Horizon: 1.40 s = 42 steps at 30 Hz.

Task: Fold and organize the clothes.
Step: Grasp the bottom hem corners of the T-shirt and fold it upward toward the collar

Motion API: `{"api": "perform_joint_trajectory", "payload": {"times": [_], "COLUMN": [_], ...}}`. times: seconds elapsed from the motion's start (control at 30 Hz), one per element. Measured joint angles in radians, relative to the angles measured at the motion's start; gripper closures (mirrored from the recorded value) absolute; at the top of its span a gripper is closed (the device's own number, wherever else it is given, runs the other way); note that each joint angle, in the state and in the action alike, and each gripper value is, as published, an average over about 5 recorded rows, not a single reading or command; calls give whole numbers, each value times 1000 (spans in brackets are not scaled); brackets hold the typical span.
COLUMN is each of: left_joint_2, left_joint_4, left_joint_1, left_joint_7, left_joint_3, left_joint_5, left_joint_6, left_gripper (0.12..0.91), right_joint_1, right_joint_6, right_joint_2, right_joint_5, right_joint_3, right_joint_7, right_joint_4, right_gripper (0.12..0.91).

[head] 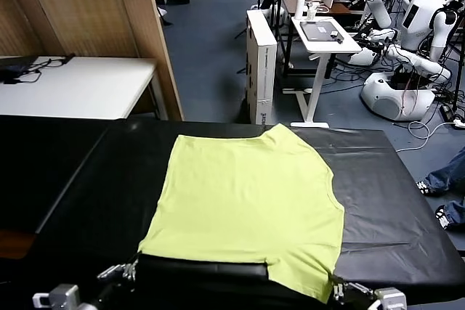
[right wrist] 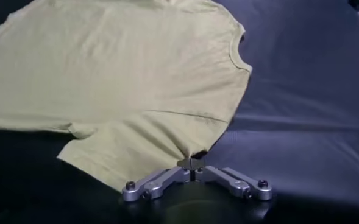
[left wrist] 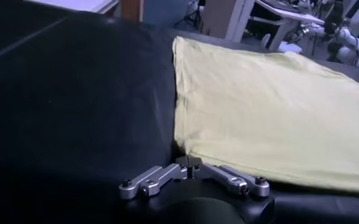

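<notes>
So far we only have the T-shirt (head: 247, 201) spread flat on the black table covering (head: 392, 201), not yet folded. Our left gripper (left wrist: 191, 165) pinches its near left corner; our right gripper (right wrist: 191, 163) is closed on the near right sleeve. All folds remain.

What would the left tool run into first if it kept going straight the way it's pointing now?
The T-shirt itself. The left tool, closed at the shirt's near corner, points across the black table covering along the fabric, so it would probably bunch the shirt up ahead of it. Depth is hard to judge.
</notes>
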Motion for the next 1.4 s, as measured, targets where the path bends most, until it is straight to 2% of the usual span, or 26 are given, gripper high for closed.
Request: {"api": "perform_joint_trajectory", "payload": {"times": [0.13,0.3,0.6,1.0,1.4], "left_joint_2": [-9,-36,-87,-86,-29], "left_joint_4": [-16,-19,39,147,232], "left_joint_1": [-14,-72,-230,-380,-478], "left_joint_7": [-7,-55,-95,-96,-93], "left_joint_3": [9,31,62,111,144], "left_joint_5": [-16,-79,-122,-106,-112], "left_joint_6": [-3,13,15,11,7], "left_gripper": [885,885,885,885,885], "right_joint_1": [88,221,480,723,814], "right_joint_6": [26,58,111,118,116], "right_joint_2": [-23,-52,-81,-89,-96], "right_joint_5": [17,29,18,-6,-6], "right_joint_3": [-8,-34,-151,-322,-361], "right_joint_7": [-12,-27,-31,-14,6], "right_joint_4": [-37,-113,-325,-519,-593], "right_gripper": [886,886,886,886,886]}}
